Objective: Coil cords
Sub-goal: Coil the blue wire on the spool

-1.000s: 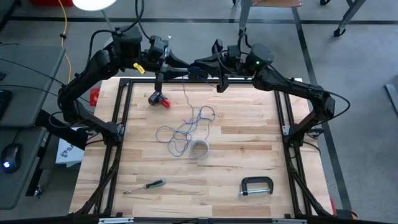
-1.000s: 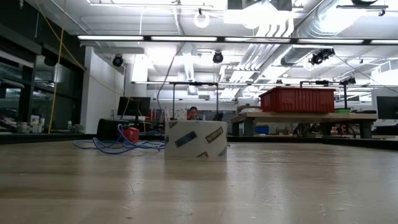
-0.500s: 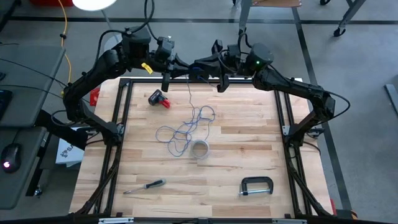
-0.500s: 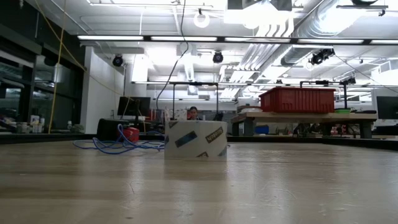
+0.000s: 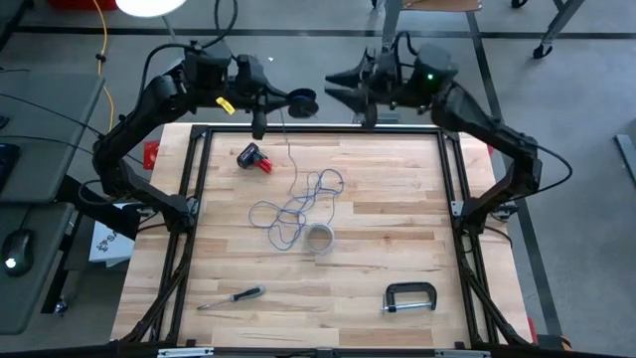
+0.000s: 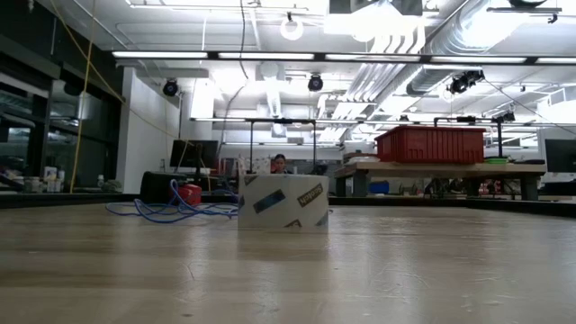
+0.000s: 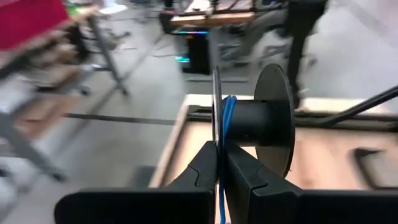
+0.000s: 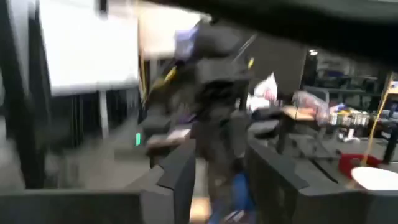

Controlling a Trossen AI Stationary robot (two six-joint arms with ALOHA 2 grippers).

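Table (image 5: 397,249): pale wooden top in a dark frame, seen from above.
Roll of tape (image 5: 318,239): lies flat near the table's middle, touching the near end of the cord tangle; in the low view (image 6: 283,202) it stands in front and hides part of the tangle behind it.
Red-and-black tool (image 5: 255,158): on the table near the far left corner, just beside the hanging pale strand.
Screwdriver (image 5: 232,296): near the front edge on the left, well apart from the cords.
Clamp (image 5: 409,297): near the front edge on the right, well apart from the cords.
Blue cord (image 5: 298,207): lies in loose, overlapping loops on the table's middle, the tangle running slantwise from the tape roll up toward the far edge; a few turns also show on the spool in the left wrist view (image 7: 227,118).
Pale grey cord (image 5: 292,159): one thin strand runs from the tangle almost straight up toward the far edge, rising to the spool.
Spool (image 5: 301,101): dark, held above the table's far edge, its axle lying level and pointing from front to back.
Left gripper (image 7: 221,165): above the far edge, left of centre, clenched on one flange of the spool, with the blue cord running down between its fingers.
Right gripper (image 5: 338,88): above the far edge just right of the spool, apart from it, jaws parted and holding nothing.
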